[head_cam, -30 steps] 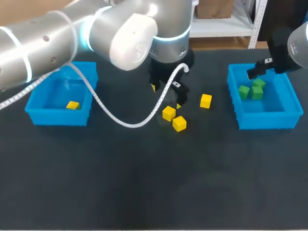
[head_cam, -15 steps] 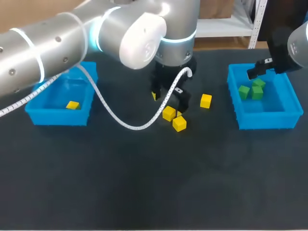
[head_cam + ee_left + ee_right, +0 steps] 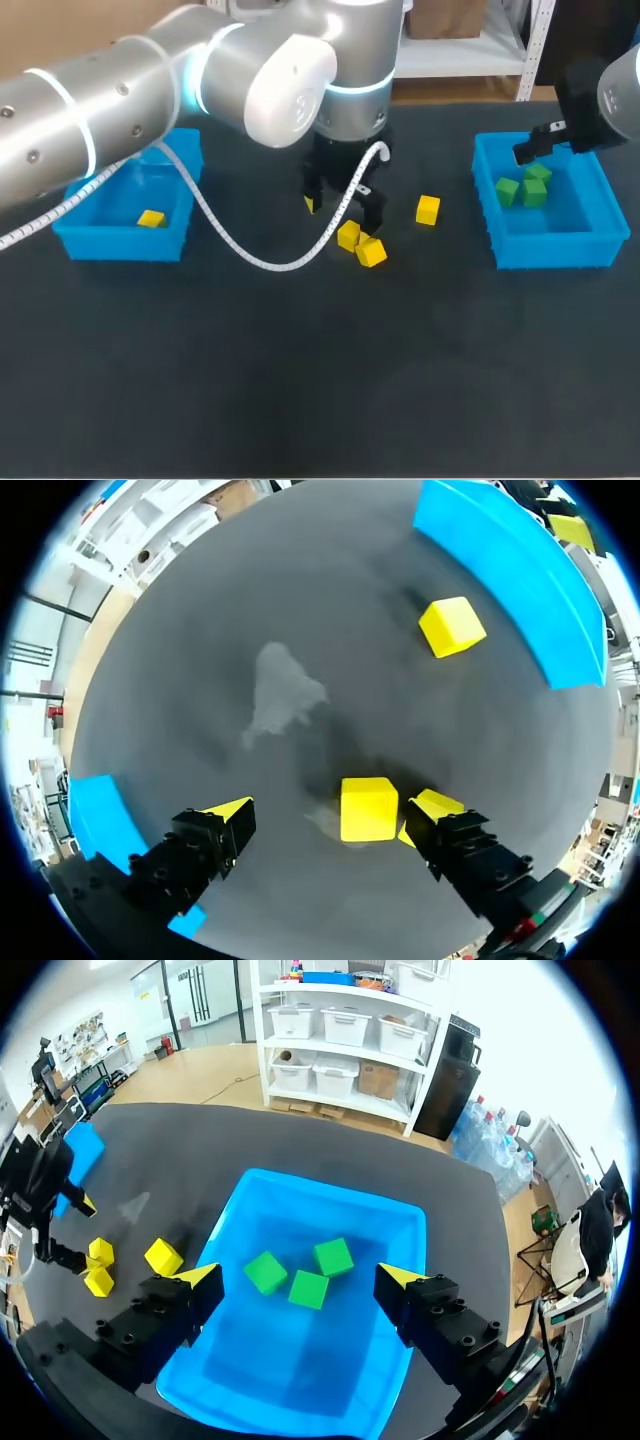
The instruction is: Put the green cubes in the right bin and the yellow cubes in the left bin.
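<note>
Left wrist view: a small yellow cube (image 3: 368, 808) is seen on the dark desk (image 3: 250, 630) between the spread fingers of the left pincer (image 3: 330, 815), nearer one finger than the other; contact cannot be made out. In the head view a neighbouring yellow cube (image 3: 371, 252) lies just beside it at the frame's middle, and a third yellow cube (image 3: 428, 209) sits apart to the right. The cube is judged light, rigid and smooth-faced, best taken by two opposite flat sides. No long axis is offered; its side faces appear roughly square to the fingers. The left blue plastic bin (image 3: 120, 243) is found at the frame's left. The right pincer (image 3: 300, 1280) is held spread above the right blue plastic bin (image 3: 390, 1218), where three green cubes (image 3: 266, 1271) lie.
</note>
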Action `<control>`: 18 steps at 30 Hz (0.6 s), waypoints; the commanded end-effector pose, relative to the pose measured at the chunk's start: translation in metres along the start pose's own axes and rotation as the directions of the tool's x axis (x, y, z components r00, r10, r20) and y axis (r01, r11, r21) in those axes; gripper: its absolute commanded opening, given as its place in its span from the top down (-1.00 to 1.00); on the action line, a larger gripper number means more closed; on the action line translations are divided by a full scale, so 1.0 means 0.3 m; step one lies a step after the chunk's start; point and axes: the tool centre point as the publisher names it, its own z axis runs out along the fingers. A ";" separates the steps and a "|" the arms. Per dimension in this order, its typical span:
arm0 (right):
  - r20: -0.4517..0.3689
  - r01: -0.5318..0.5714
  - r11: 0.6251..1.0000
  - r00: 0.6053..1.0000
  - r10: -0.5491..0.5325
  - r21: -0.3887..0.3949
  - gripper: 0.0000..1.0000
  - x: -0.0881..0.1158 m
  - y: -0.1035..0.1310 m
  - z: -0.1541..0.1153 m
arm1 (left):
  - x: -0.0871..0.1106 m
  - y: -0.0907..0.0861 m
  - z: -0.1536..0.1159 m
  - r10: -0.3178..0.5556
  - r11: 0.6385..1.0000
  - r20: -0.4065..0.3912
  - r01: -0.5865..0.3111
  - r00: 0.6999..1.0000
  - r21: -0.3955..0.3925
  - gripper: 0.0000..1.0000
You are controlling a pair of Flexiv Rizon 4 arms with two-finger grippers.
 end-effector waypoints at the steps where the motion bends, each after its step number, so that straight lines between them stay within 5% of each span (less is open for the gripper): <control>1: 0.004 -0.001 1.000 1.000 0.001 0.006 -1.00 0.004 0.003 0.001 | -0.018 0.010 0.021 -0.002 1.000 -0.012 0.002 1.000 0.001 -1.00; 10: 0.004 -0.001 1.000 1.000 0.001 0.006 -1.00 0.004 0.003 0.001 | 0.005 -0.001 0.048 0.006 1.000 -0.038 -0.006 0.999 0.010 -1.00; 11: 0.004 -0.001 1.000 1.000 0.001 0.006 -1.00 0.004 0.003 0.001 | 0.006 -0.001 0.050 0.002 1.000 -0.037 -0.002 0.999 0.013 0.18; 12: 0.004 -0.001 1.000 1.000 0.001 0.006 -1.00 0.004 0.003 0.001 | 0.007 -0.001 0.051 -0.001 1.000 -0.035 0.001 0.999 0.015 0.76; 13: 0.004 -0.001 1.000 1.000 0.001 0.006 -1.00 0.004 0.003 0.001 | 0.008 -0.001 0.052 0.003 1.000 -0.036 -0.002 0.999 0.015 1.00; 18: 0.004 -0.001 1.000 1.000 0.001 0.006 -1.00 0.004 0.003 0.001 | 0.013 -0.007 0.053 0.013 0.999 -0.039 -0.011 0.999 0.031 1.00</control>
